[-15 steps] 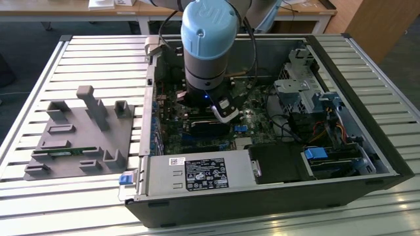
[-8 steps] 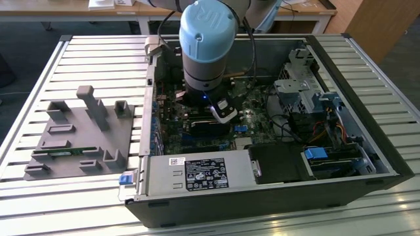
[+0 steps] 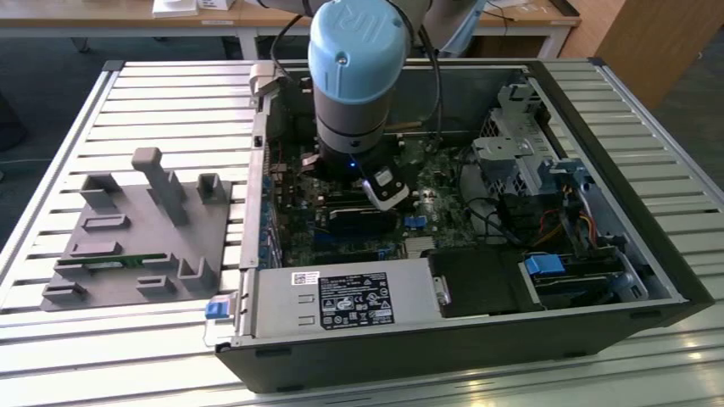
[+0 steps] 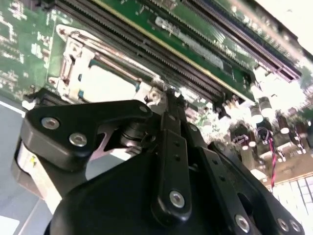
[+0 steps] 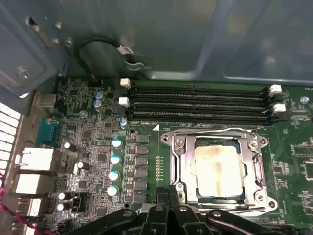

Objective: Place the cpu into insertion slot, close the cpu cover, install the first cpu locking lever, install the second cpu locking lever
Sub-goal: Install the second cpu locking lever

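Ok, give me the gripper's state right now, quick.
Gripper: shut, fingers together, holding nothing visible, at the edge of the cpu cover, which is closed over the cpu.

A black label (image 3: 353, 299) with small white print and marks sat on the silver power supply box (image 3: 339, 298) at the front of the open computer case (image 3: 476, 339) in the exterior view; none of its words could be made out. A smaller white sticker (image 3: 307, 277) with dark marks sat just left of its top edge, also unreadable. White printing dotted the green circuit board (image 5: 98, 147) in the first wrist view, too fine to read.
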`<state>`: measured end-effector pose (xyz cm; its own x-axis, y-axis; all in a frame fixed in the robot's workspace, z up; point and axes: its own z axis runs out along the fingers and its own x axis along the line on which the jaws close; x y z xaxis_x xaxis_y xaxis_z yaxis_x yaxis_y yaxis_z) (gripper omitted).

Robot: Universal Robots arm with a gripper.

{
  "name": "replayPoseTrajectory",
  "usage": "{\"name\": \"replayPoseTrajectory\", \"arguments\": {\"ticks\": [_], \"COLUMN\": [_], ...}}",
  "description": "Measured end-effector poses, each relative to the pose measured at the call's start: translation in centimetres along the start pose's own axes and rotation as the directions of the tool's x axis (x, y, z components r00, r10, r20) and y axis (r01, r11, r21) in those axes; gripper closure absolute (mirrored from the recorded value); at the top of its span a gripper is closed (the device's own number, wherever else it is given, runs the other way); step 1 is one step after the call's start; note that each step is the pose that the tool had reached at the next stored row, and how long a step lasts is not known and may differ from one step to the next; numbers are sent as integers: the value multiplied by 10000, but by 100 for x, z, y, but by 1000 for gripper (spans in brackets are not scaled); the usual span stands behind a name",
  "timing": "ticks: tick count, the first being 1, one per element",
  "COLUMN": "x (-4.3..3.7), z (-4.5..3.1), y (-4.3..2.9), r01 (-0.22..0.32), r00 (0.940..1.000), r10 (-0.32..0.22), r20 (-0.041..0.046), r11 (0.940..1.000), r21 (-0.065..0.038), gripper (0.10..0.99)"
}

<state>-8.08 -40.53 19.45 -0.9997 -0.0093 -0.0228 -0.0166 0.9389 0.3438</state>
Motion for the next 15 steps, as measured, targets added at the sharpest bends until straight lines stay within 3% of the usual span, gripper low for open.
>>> {"name": "replayPoseTrajectory", "arguments": {"ticks": [11, 15], "x": [-7, -7], "z": [-246, -269], "y": [90, 99], "r01": [0, 0], "r00": [10000, 10000], "r10": [0, 0], "r20": [0, 0], "r11": [10000, 10000], "r21": [1, -1], "gripper": [980, 980]}}
